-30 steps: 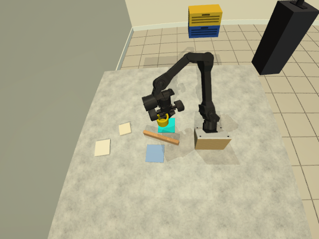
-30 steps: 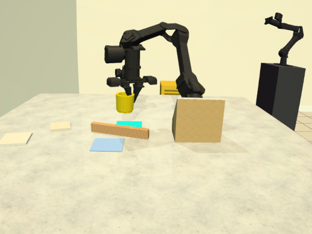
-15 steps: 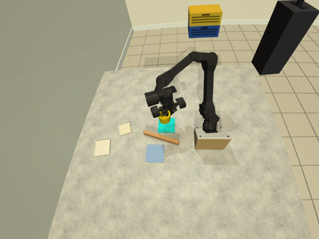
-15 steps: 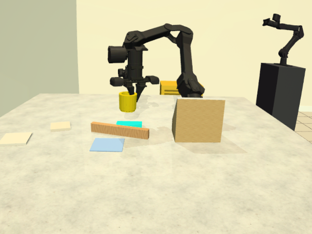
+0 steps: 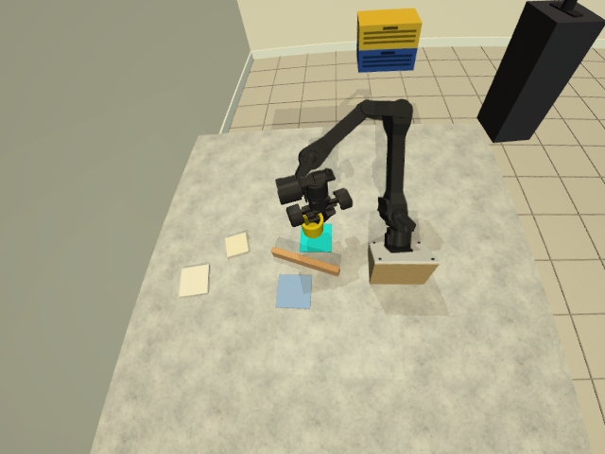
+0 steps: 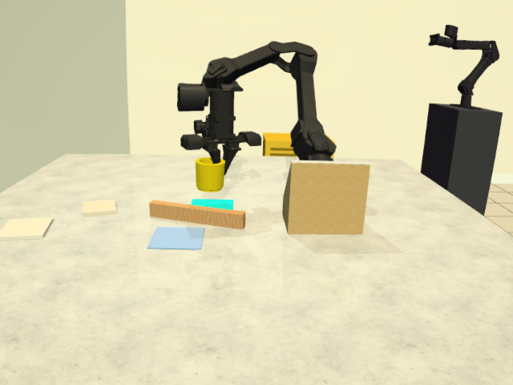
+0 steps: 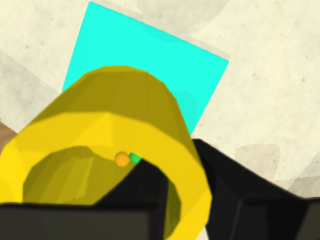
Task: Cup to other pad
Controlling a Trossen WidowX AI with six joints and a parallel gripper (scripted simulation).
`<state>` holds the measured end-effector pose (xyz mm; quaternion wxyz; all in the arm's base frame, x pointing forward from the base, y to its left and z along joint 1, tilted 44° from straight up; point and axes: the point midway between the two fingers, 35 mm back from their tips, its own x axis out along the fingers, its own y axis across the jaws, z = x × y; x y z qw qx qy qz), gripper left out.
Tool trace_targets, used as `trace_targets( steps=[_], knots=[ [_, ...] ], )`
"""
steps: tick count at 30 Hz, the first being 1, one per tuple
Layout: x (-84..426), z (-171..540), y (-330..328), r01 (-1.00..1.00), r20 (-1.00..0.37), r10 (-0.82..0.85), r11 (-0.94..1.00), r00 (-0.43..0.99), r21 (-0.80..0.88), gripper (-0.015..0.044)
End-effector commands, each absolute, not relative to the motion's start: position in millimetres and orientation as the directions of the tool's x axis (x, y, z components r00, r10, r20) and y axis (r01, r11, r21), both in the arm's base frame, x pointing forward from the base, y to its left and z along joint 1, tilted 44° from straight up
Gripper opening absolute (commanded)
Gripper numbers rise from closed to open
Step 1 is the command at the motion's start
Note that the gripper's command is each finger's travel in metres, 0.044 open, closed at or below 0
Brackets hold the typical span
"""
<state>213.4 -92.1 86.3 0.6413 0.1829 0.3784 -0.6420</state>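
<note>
The yellow cup (image 5: pixel 312 231) (image 6: pixel 209 176) (image 7: pixel 107 125) hangs upright in the air. My gripper (image 5: pixel 318 218) (image 6: pixel 221 165) (image 7: pixel 178 147) is shut on its wall, one finger inside the cup and one outside. An orange marble (image 7: pixel 122 159) and a green marble (image 7: pixel 135 158) show inside the cup; the finger hides part of the inside. The cyan pad (image 5: pixel 322 244) (image 6: pixel 212 202) (image 7: pixel 125 45) is below the cup, which partly covers it in the wrist view. The blue pad (image 5: pixel 293 291) (image 6: pixel 178 238) lies nearer the top and exterior views with nothing on it.
A low wooden bar (image 5: pixel 305 261) (image 6: pixel 196 214) (image 7: pixel 6 135) lies aslant between the two pads. A small cream tile (image 5: pixel 236 244) (image 6: pixel 99 208) and a larger cream tile (image 5: pixel 194 280) (image 6: pixel 26 228) lie to the left. The arm's base block (image 5: pixel 403 272) (image 6: pixel 327 199) stands on the right.
</note>
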Motion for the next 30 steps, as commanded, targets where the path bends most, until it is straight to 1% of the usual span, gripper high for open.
trace_targets(
  steps=[1, 30],
  knots=[
    [211, 82, -96, 0.959, -0.718, -0.687, 0.111, -0.114, -0.259, 0.0],
    [205, 59, -121, 0.959, -0.715, -0.689, 0.11, -0.115, -0.26, 0.0]
  ],
)
